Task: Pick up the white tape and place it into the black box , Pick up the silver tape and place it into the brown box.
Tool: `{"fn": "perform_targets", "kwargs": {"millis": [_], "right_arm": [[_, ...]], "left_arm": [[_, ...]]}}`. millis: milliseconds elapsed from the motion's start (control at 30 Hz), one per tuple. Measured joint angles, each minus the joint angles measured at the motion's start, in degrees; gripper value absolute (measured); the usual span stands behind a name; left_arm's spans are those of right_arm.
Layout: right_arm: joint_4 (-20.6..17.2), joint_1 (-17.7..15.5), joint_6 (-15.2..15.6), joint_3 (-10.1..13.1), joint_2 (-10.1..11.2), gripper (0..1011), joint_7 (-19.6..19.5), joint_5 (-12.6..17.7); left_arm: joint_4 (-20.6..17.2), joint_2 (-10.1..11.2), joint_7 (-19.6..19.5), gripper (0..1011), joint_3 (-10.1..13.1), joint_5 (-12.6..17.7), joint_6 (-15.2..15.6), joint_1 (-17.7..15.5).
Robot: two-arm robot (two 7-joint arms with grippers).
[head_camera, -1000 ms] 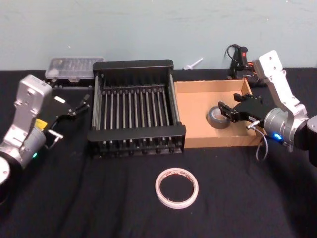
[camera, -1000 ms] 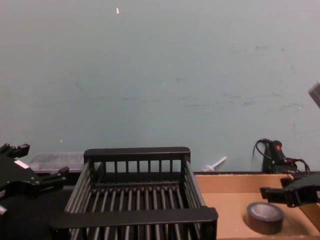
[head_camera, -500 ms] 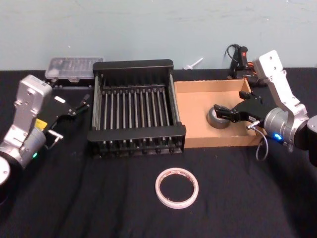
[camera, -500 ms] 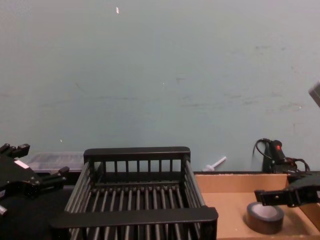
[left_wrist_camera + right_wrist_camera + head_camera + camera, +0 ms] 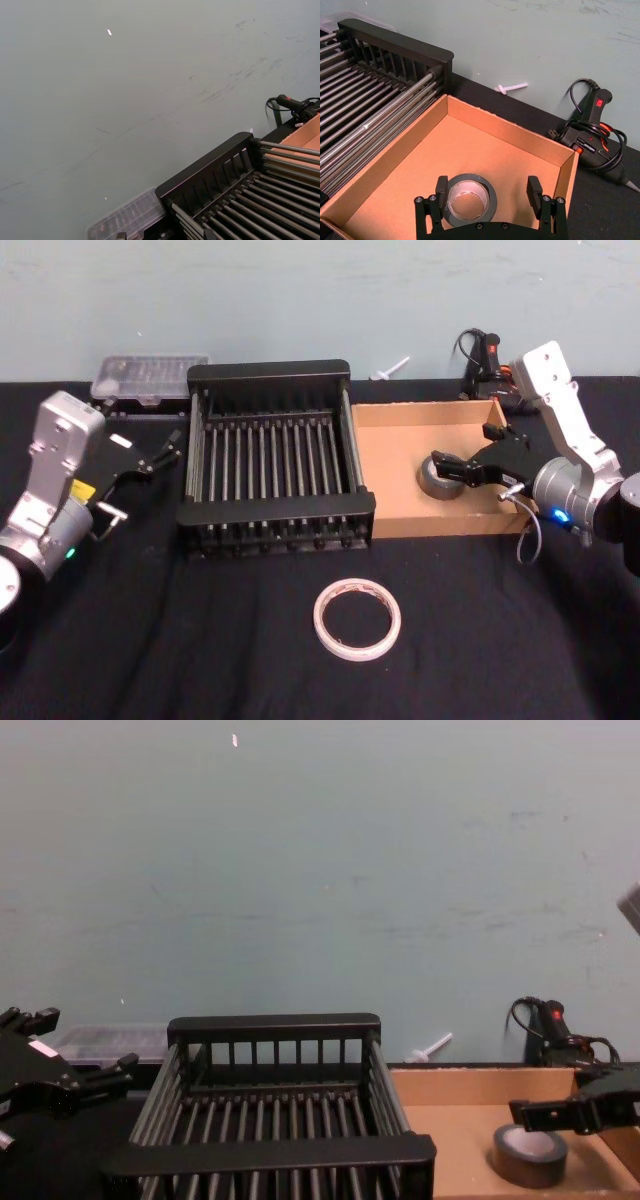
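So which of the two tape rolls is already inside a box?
The silver tape: it lies in the brown box, under the open right gripper. The white tape lies on the table.

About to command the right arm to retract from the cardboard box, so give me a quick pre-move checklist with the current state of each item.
1. Silver tape lies flat on the floor of the brown box: ok.
2. Right gripper open, fingers on either side of the roll: ok.
3. Fingers fully clear of the roll, no contact: cannot tell from the head view; the right wrist view shows a gap only on the right.
4. Retract path clear of the box's right wall: cannot tell.
5. White tape lies on the table in front of the black box, not yet placed: not ok.
6. Left gripper parked left of the black box, open: ok.
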Motion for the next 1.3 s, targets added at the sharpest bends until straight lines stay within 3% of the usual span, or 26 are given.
{"fn": "perform_targets", "kwargs": {"millis": [267, 433, 667, 967, 1300], "right_arm": [[-1.0, -0.6, -0.5, 0.3, 0.4, 1002, 0.9, 0.0], [-3.4, -2.1, -1.5, 0.7, 1.3, 1002, 1.5, 0.0], [-9.5, -6.6, -3.3, 1.7, 4.2, 1002, 3.2, 1.0], [-18.3, -14.5, -3.9, 3.3, 9.2, 1002, 6.1, 4.7], [-22.4, -18.4, -2.7, 1.7, 12.6, 1002, 9.0, 7.2]], "left_arm": [[0.0, 0.0, 0.0, 1001, 0.0, 0.0, 0.0, 0.0], [0.0, 0.0, 0.0, 1001, 0.0, 0.0, 0.0, 0.0], [0.0, 0.0, 0.0, 1001, 0.0, 0.0, 0.0, 0.0], [0.0, 0.0, 0.0, 1001, 0.0, 0.0, 0.0, 0.0], [0.0, 0.0, 0.0, 1001, 0.0, 0.0, 0.0, 0.0]]}}
